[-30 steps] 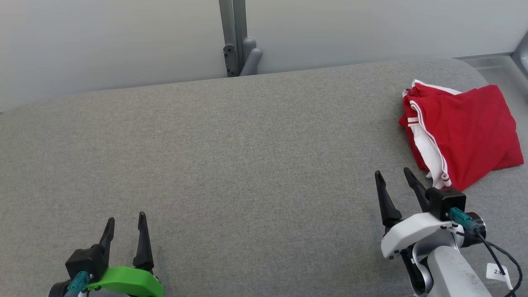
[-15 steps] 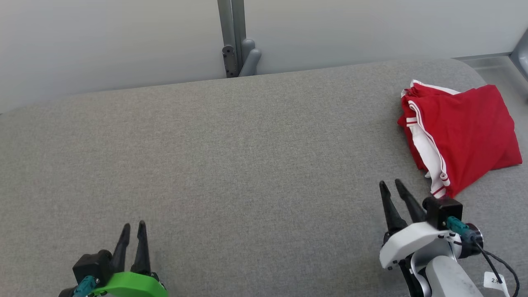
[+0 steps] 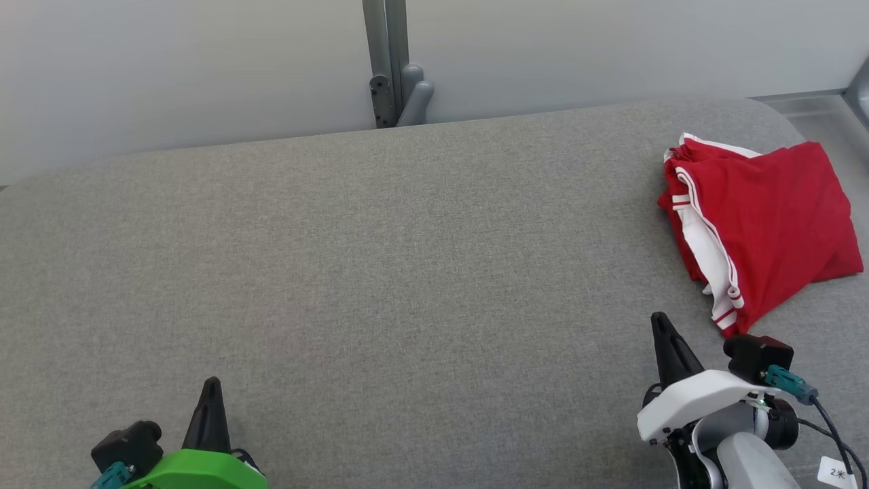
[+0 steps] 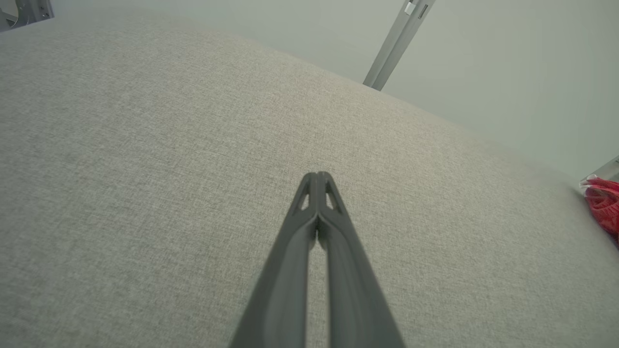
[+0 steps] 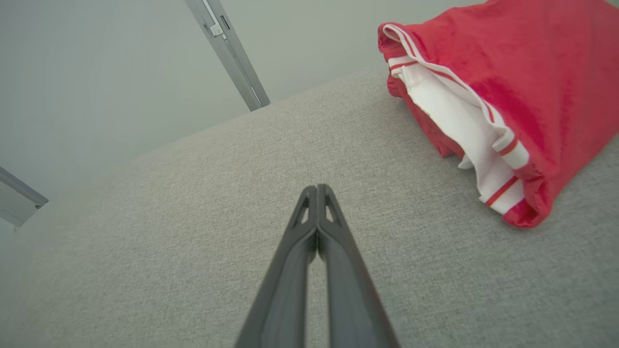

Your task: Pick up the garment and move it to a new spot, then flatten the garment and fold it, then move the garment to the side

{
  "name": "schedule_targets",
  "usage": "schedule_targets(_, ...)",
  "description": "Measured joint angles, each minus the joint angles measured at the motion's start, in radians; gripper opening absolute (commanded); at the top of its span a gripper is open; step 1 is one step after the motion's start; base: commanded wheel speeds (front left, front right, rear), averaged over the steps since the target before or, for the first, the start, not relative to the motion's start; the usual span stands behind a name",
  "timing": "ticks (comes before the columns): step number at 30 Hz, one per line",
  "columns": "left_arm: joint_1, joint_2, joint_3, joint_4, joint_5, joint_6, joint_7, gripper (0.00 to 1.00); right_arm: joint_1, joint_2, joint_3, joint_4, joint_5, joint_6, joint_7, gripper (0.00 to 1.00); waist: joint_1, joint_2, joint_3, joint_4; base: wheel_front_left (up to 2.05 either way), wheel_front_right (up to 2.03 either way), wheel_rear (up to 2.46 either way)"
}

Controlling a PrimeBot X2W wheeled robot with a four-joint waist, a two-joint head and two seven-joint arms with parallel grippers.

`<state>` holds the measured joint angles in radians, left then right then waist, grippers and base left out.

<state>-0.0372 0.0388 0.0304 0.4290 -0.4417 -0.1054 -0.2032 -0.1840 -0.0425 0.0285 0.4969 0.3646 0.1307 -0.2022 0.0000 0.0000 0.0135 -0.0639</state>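
The garment (image 3: pixel 767 217) is red with white striped trim, folded into a compact bundle at the far right of the grey padded surface (image 3: pixel 407 272). It also shows at the upper right of the right wrist view (image 5: pixel 512 82) and as a red sliver at the right edge of the left wrist view (image 4: pixel 604 205). My right gripper (image 3: pixel 662 322) is shut with nothing in it, a short way in front of and to the left of the garment's near corner. At the lower left, far from the garment, my left gripper (image 3: pixel 210 387) is shut and empty too.
A grey metal post (image 3: pixel 390 61) with a bracket stands behind the surface's far edge against a pale wall. The surface's right end curves off near the garment. A cable and tag (image 3: pixel 838 468) hang from my right wrist.
Both grippers have gone from open to shut, and both arms have drawn back toward the near edge. The garment has stayed where it lay.
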Motion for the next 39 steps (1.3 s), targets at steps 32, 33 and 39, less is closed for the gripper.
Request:
schedule_targets(32, -0.021, 0.001, 0.032, -0.067, -0.457, -0.009, 0.123, 0.0, 0.022, -0.001, -0.053, -0.094, 0.49, 0.0, 0.122, 0.0, 0.0, 0.0, -0.003, 0.018, 0.0, 0.0, 0.0)
schedule_targets(33, -0.021, 0.001, 0.033, -0.069, -0.467, -0.009, 0.125, 0.0, 0.024, -0.001, -0.054, -0.096, 0.503, 0.0, 0.124, 0.0, 0.0001, 0.0, -0.003, 0.018, 0.0, 0.0, 0.0)
schedule_targets(39, -0.029, 0.002, 0.038, -0.077, -0.539, -0.009, 0.146, 0.0, 0.03, -0.001, -0.063, -0.11, 0.576, 0.0, 0.144, 0.0, 0.0, 0.0, -0.003, 0.022, 0.0, 0.0, 0.0)
